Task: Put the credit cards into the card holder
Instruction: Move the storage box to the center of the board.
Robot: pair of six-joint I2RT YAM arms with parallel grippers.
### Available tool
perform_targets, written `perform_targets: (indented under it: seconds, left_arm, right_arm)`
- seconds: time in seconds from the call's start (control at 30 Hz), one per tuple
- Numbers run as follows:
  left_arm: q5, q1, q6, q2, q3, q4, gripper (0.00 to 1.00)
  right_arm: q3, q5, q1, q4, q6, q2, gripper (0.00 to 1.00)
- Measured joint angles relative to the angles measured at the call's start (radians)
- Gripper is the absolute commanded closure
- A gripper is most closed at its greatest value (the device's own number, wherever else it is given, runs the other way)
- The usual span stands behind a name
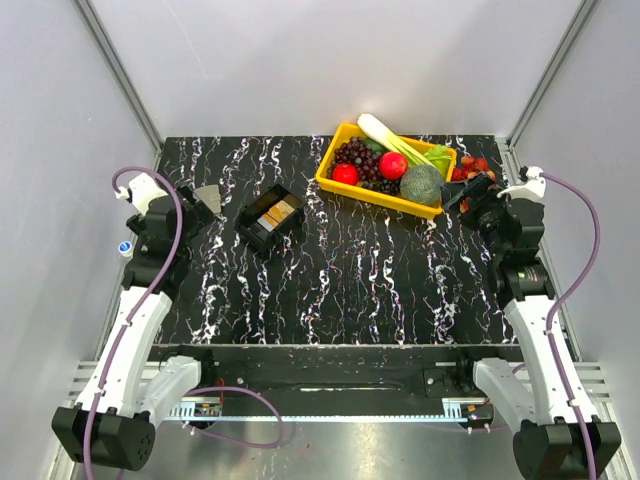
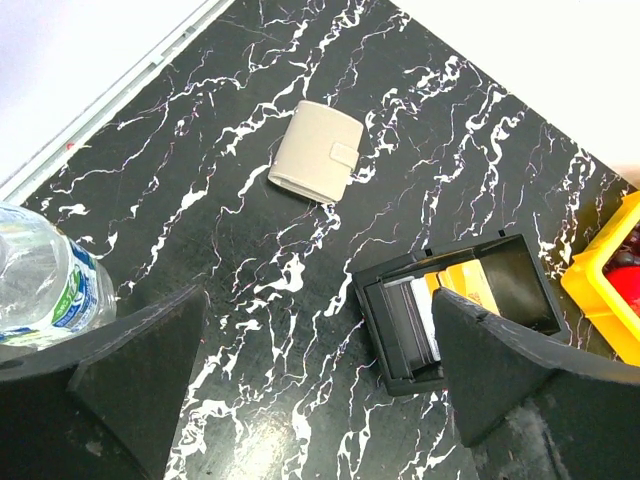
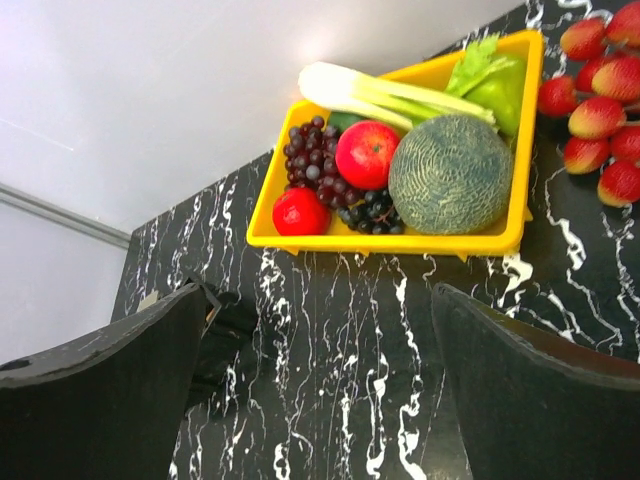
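The credit cards lie yellow and orange inside a black tray at the table's back left. In the left wrist view the yellow cards sit partly behind my right-hand finger. The card holder is a pale grey case, lying closed on the marble to the left of the tray; from above the card holder peeks out beside my left gripper. That left gripper hangs open above bare marble. My right gripper is open too, far off near the yellow bin; the right gripper holds nothing.
A yellow bin holds grapes, apples, a melon and greens at the back right. A bunch of red-and-yellow fruit on stems lies beside it. A water bottle stands at the left edge near my left arm. Grey walls enclose the table.
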Motion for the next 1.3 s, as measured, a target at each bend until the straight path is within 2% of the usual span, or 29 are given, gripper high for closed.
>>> perform_targets:
  seconds: [0.2,0.5,0.63,0.7,0.9,1.13,1.3]
  left_arm:
    - [0.008,0.003,-0.024,0.04,0.0,-0.007,0.01]
    - [0.283,-0.002,0.084,0.15,0.001,0.075,0.01]
    - [0.358,-0.035,0.14,0.201,0.031,0.111,0.01]
    - [0.375,-0.076,0.178,0.243,0.069,0.119,0.01]
    - [0.377,-0.186,0.289,0.382,0.171,0.143,0.01]
    - [0.426,-0.185,0.353,0.502,0.198,0.149,0.05]
    - [0.515,-0.187,0.385,0.586,0.222,0.157,0.06]
  right_arm:
    - [-0.001,-0.037,0.0,0.009,0.038,0.038,0.0]
    - [-0.006,-0.11,0.0,0.064,0.008,0.07,0.01]
    - [-0.006,-0.138,0.0,0.057,-0.02,0.109,0.01]
    - [0.011,-0.142,0.0,0.014,-0.024,0.125,0.0]
    - [0.197,-0.196,0.0,-0.177,-0.06,0.219,0.01]
    - [0.141,-0.203,0.0,-0.153,-0.086,0.037,0.01]
    - [0.148,-0.198,0.0,-0.166,-0.113,0.036,0.01]
